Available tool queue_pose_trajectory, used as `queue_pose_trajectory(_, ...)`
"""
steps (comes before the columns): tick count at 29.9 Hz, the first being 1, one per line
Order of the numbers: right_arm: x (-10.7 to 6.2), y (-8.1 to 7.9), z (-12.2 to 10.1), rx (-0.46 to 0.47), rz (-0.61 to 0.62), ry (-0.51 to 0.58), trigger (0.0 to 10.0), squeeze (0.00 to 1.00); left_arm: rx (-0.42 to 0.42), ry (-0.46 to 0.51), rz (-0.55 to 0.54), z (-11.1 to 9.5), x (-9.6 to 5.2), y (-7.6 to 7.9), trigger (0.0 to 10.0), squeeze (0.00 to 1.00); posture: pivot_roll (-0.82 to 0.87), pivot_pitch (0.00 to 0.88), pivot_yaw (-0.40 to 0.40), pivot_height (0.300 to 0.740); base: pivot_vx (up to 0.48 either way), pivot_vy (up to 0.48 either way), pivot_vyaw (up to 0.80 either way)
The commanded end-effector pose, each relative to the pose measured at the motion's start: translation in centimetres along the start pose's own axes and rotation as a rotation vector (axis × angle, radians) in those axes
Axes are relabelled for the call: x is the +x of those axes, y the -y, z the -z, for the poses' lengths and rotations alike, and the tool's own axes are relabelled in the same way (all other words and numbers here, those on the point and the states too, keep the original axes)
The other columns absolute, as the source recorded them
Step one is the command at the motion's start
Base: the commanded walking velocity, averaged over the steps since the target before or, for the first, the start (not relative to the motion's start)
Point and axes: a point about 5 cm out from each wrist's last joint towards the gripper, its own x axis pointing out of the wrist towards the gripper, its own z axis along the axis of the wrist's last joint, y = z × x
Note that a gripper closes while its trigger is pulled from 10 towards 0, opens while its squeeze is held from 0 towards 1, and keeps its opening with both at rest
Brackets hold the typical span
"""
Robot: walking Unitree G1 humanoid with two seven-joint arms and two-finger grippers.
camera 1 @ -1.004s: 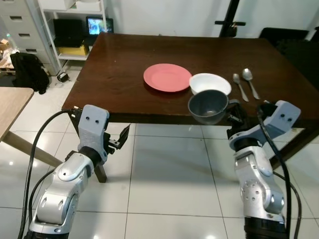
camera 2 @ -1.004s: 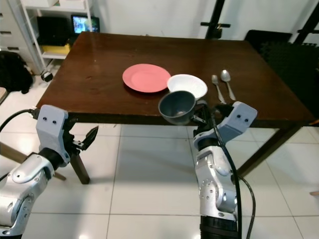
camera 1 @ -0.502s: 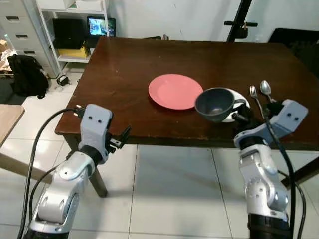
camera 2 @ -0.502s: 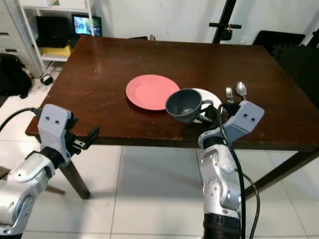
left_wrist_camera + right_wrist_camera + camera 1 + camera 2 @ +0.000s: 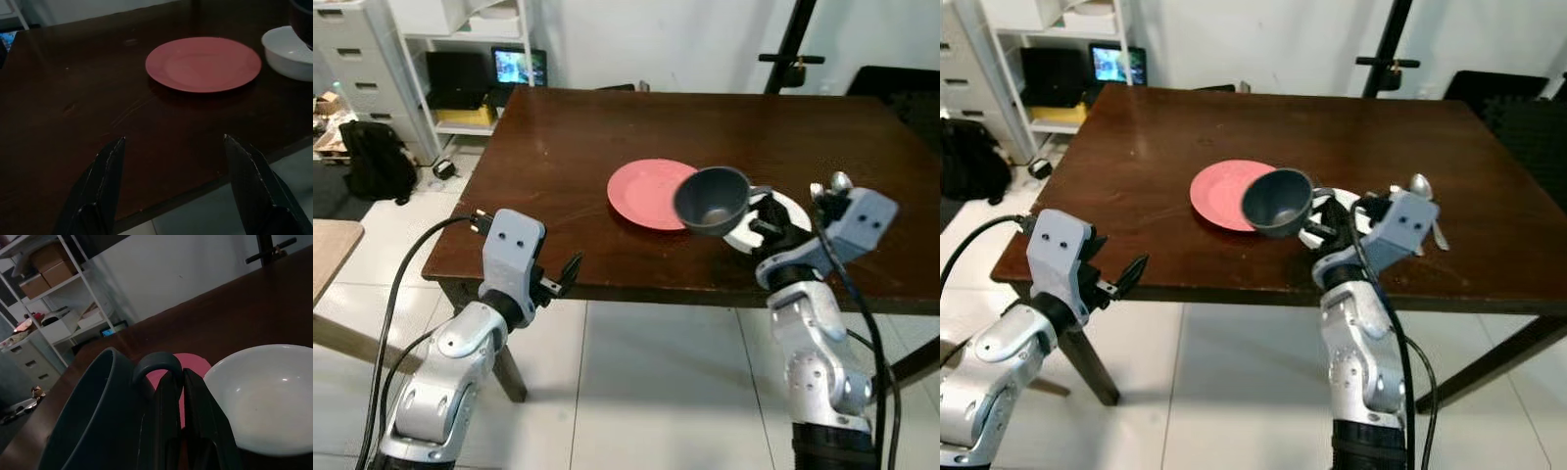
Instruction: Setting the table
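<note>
Our right pincer (image 5: 178,396) is clamped on the handle of the dark grey cup (image 5: 711,200), holding it above the bench (image 5: 568,147) between the pink plate (image 5: 644,192) and white bowl (image 5: 266,396). Our left pincer (image 5: 171,181) hangs spread wide at the bench's near edge, holding nothing.

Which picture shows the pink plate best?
The left wrist view: the pink plate lies whole and unhidden on the table beyond the open left gripper. In both eye views the grey cup, held by the right gripper, hides its right edge. The right wrist view shows just a sliver.
</note>
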Motion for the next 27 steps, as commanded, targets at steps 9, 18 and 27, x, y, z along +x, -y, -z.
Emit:
queue_pose_trajectory(9, -0.4, 0.0, 0.4, 0.024, 0.000, -0.022, 10.0, 0.00, -0.016, -0.034, -0.016, 0.6, -0.2, 0.1, 10.0, 0.00, 0.08, 0.158, 0.054, 0.740, 0.000, 0.000, 0.00)
queue_pose_trajectory(18, -1.5, 0.3, 2.9, 0.187, 0.054, -0.131, 10.0, 0.00, -0.025, -0.047, -0.024, 0.9, -0.3, 0.2, 10.0, 0.00, 0.08, 0.159, 0.053, 0.740, 0.000, 0.000, 0.00)
queue_pose_trajectory(27, -1.0, -0.5, 5.0, 0.361, 0.100, -0.198, 10.0, 0.00, -0.047, -0.049, -0.022, 1.0, -0.2, 0.5, 10.0, 0.00, 0.09, 0.159, 0.056, 0.740, 0.000, 0.000, 0.00)
